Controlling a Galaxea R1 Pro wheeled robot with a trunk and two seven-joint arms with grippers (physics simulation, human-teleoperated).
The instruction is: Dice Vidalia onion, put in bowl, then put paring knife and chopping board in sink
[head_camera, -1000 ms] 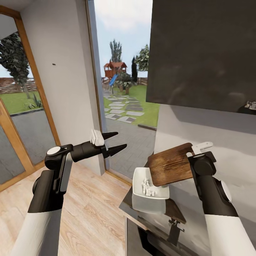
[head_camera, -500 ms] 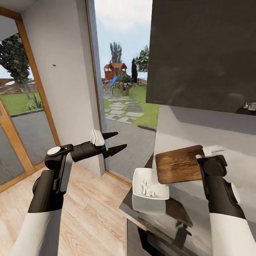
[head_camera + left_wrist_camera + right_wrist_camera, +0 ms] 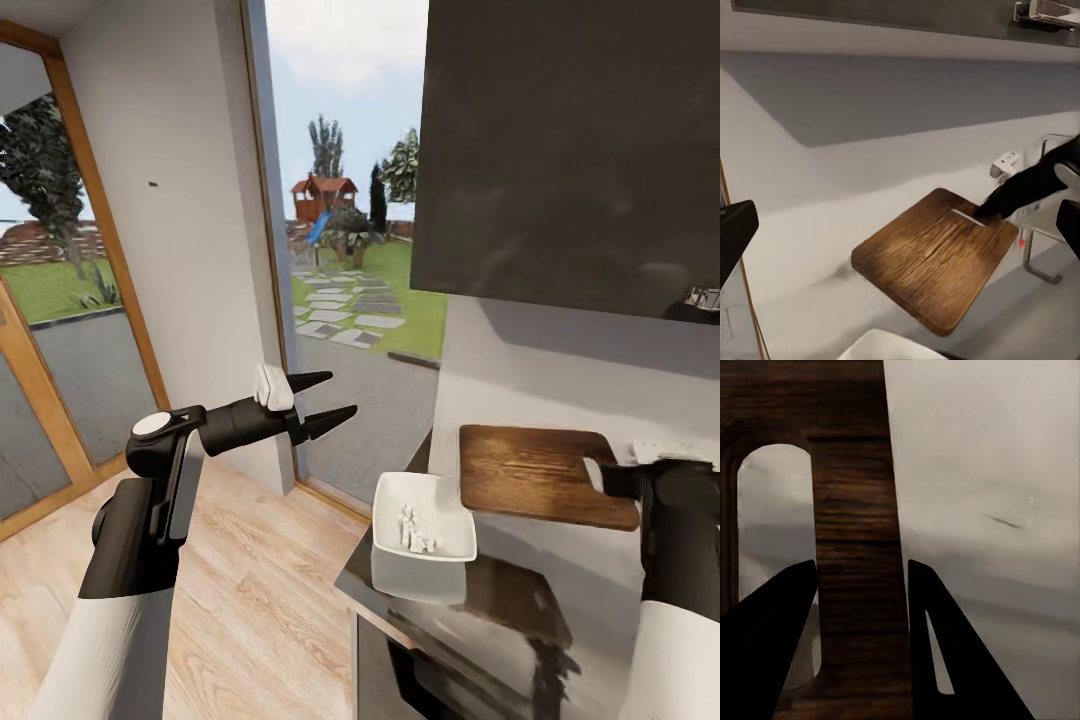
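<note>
The dark brown chopping board (image 3: 535, 472) hangs nearly level above the glossy grey countertop (image 3: 470, 625), to the right of the bowl. My right gripper (image 3: 606, 478) is shut on its slot-handle end; the board (image 3: 855, 532) fills the gap between both black fingers (image 3: 949, 652). From the left wrist, the board (image 3: 934, 262) and the right gripper (image 3: 1001, 204) show in front of the white wall. The white bowl (image 3: 388, 505) stands on the counter's left end and holds small white diced onion pieces (image 3: 415, 530). My left gripper (image 3: 318, 398) is open in mid-air, left of the counter. The paring knife and the sink basin are out of view.
A dark wall cabinet (image 3: 570, 150) hangs above the counter. A chrome tap (image 3: 1039, 262) with a red tip rises behind the board. Left of the counter are wooden floor (image 3: 250, 600), a white wall pillar and tall glass panes onto a garden.
My right arm has carried the chopping board to the right, away from above the bowl, and levelled it. The left arm has stayed still.
</note>
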